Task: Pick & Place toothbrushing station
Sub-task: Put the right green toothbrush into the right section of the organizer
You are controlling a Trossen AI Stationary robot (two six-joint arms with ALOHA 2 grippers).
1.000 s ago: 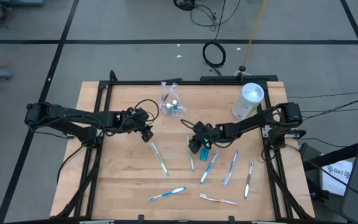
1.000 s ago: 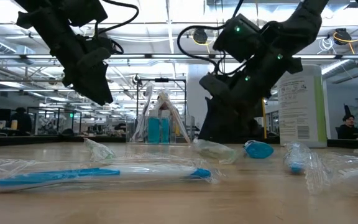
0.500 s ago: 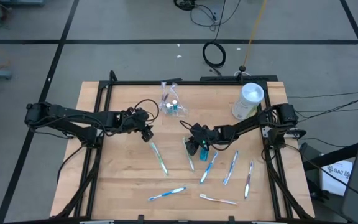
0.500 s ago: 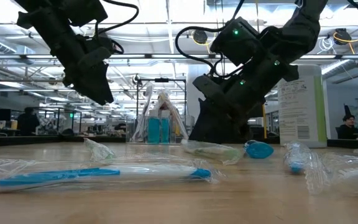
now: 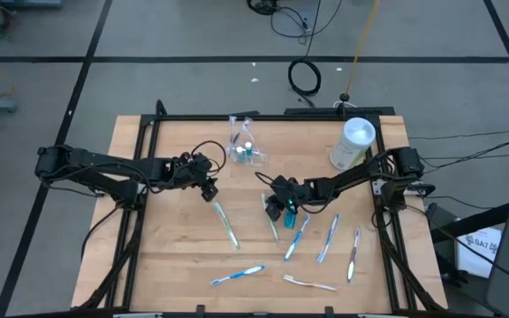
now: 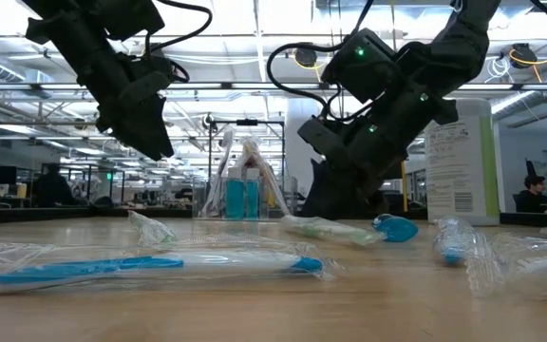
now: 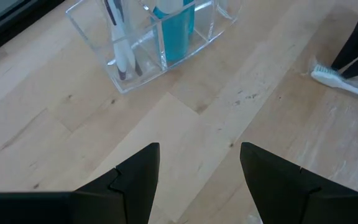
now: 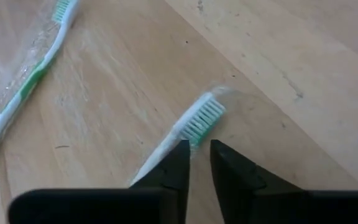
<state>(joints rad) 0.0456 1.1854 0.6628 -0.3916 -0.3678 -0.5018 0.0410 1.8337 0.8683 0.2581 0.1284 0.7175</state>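
Hovering with fingers spread wide near the clear organiser [image 7: 148, 43], the left gripper [image 5: 208, 187] waits, while mid-table the right gripper [image 8: 195, 163] is still closing at a green-and-white toothbrush [image 8: 194, 124], whose long axis runs straight out ahead, bristles leading, organiser beyond

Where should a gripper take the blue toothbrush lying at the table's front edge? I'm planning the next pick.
Grip the blue toothbrush mid-handle, coming straight down, fingers across its width. It lies flat with bare wood on both sides, and the slim handle offers no other hold.
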